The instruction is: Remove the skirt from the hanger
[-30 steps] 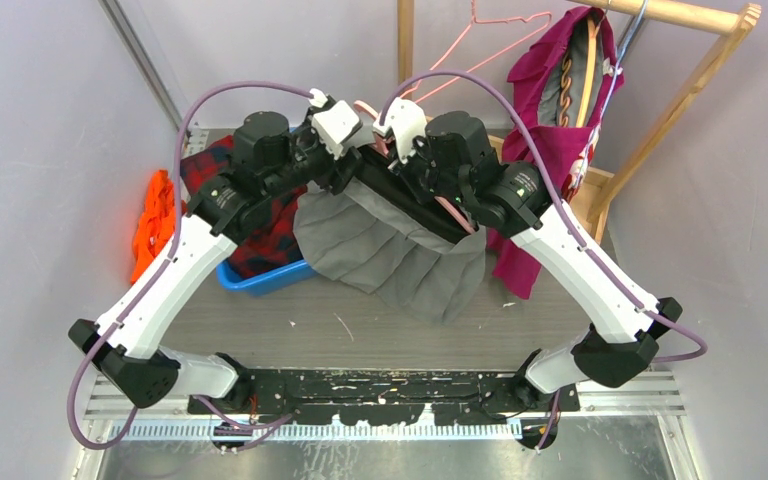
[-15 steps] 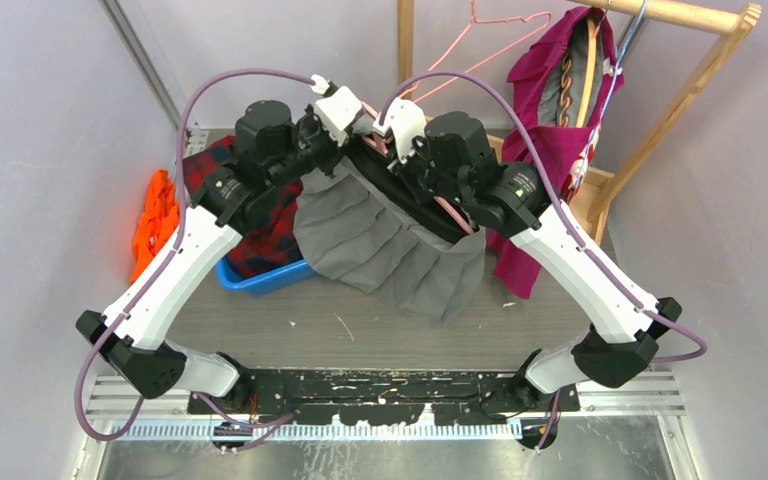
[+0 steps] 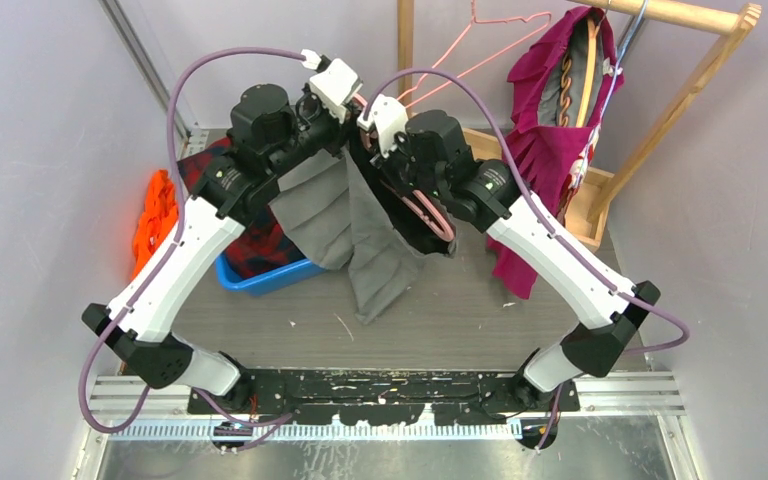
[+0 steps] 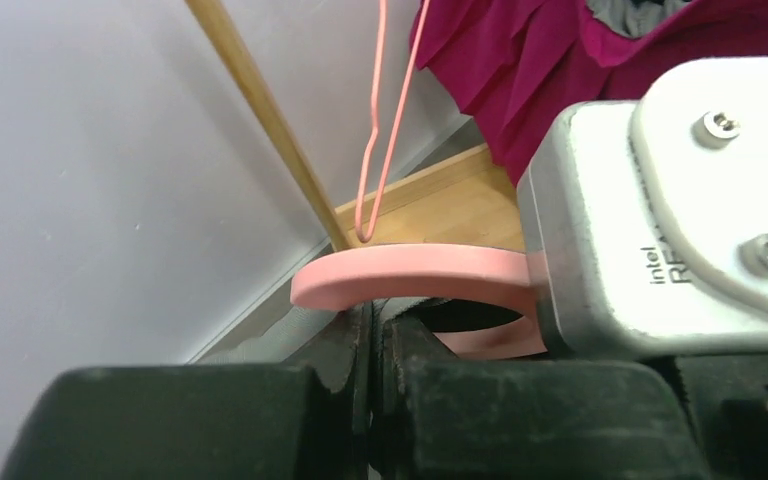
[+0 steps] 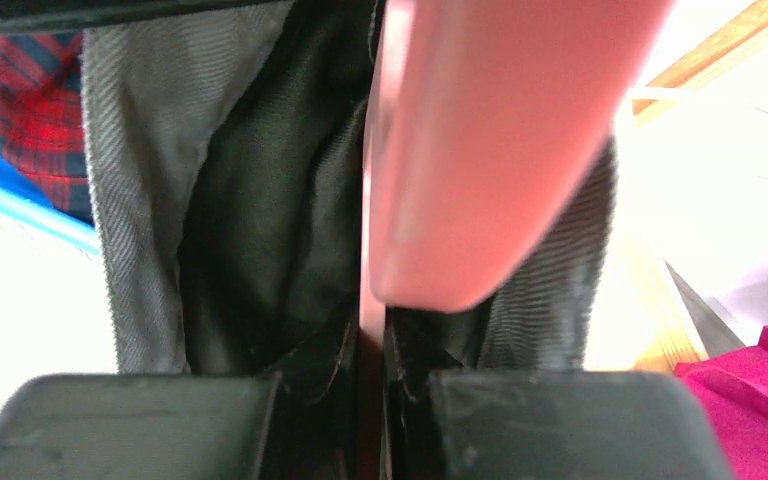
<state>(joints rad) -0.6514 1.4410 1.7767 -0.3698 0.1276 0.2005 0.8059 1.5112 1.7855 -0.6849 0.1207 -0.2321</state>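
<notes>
The grey pleated skirt (image 3: 360,235) hangs in long folds between my two grippers, above the table. My left gripper (image 3: 345,112) is shut on its waistband; in the left wrist view the fingers (image 4: 345,345) are pressed together on the grey band (image 4: 260,345), just under the pink hanger (image 4: 410,272). My right gripper (image 3: 370,145) is shut on that hanger, whose pink loop (image 3: 428,212) shows below the right wrist. In the right wrist view the hanger (image 5: 480,150) runs down between the closed fingers, with the skirt (image 5: 130,200) and its dark lining around it.
A blue bin (image 3: 270,280) holding a red plaid garment (image 3: 260,235) sits at left, with an orange cloth (image 3: 155,215) beside it. At the back right, a wooden rack (image 3: 680,15) carries a magenta garment (image 3: 560,130) and a pink wire hanger (image 3: 480,40).
My left gripper has closed on the waistband. The left gripper rose and the right one shifted slightly left. The skirt, spread out towards the right before, now hangs narrower and more vertical.
</notes>
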